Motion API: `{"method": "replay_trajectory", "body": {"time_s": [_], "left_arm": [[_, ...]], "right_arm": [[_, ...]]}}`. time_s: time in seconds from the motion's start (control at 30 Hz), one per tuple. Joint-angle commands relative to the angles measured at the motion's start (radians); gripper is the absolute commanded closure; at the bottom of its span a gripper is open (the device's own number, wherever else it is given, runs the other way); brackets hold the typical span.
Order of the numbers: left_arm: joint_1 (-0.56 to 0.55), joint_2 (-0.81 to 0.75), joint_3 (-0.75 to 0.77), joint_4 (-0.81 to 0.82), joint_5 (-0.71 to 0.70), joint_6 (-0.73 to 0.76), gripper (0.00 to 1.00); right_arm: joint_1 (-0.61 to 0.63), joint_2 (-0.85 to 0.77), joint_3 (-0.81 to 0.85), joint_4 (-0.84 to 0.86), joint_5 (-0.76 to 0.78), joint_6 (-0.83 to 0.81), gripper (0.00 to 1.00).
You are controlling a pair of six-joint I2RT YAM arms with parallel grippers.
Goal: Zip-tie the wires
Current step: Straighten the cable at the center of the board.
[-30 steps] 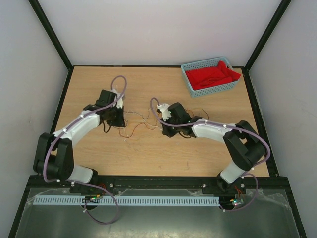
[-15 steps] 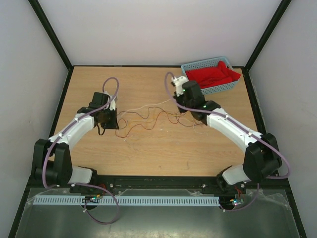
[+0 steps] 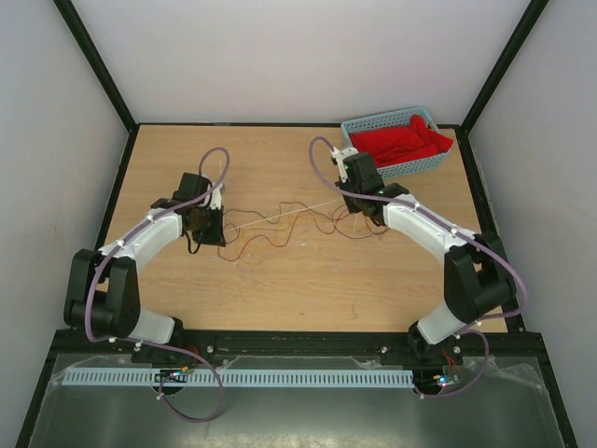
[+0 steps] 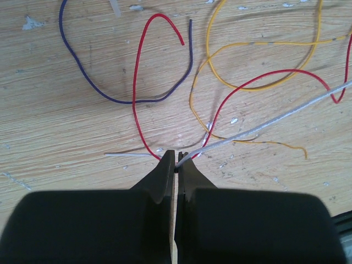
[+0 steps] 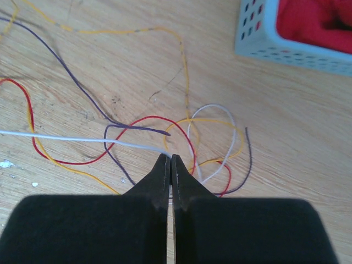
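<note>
The wires (image 3: 280, 229), thin red, orange and dark purple strands, lie loosely curled on the table between my arms. A thin white wire (image 3: 284, 213) stretches nearly straight above them from one gripper to the other. My left gripper (image 3: 209, 227) is shut on its left end; the left wrist view shows the closed tips (image 4: 177, 159), the white wire (image 4: 275, 117) and red wire (image 4: 136, 82). My right gripper (image 3: 351, 194) is shut on the right end; the right wrist view shows its tips (image 5: 170, 158), the white wire (image 5: 82, 138) and looped wires (image 5: 148, 119).
A light blue basket (image 3: 359, 161) holding a red cloth (image 3: 401, 142) stands at the back right corner, just behind the right gripper; its wall shows in the right wrist view (image 5: 264, 41). Black frame posts edge the table.
My right gripper has moved from the table's middle toward the back right, drawing the white wire out straight. The wires have spread out. The left gripper has shifted only slightly.
</note>
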Motion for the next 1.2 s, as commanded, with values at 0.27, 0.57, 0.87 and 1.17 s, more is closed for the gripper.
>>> {"method": "replay_trajectory", "body": {"time_s": [0.27, 0.57, 0.87, 1.17], "left_arm": [[0.001, 0.07, 0.051, -0.053, -0.031, 0.023, 1.0], [-0.01, 0.144, 0.073, -0.059, -0.054, 0.028, 0.91], [-0.011, 0.113, 0.105, -0.085, -0.073, 0.028, 0.65], [0.015, 0.007, 0.174, -0.14, -0.057, 0.021, 0.25]], "right_arm": [[-0.012, 0.166, -0.043, 0.139, -0.065, 0.017, 0.75], [-0.011, 0.189, -0.04, 0.141, -0.099, 0.014, 0.45], [-0.012, 0.059, -0.033, 0.062, -0.103, 0.015, 0.27], [-0.018, -0.058, -0.042, 0.015, -0.135, 0.03, 0.08]]}}
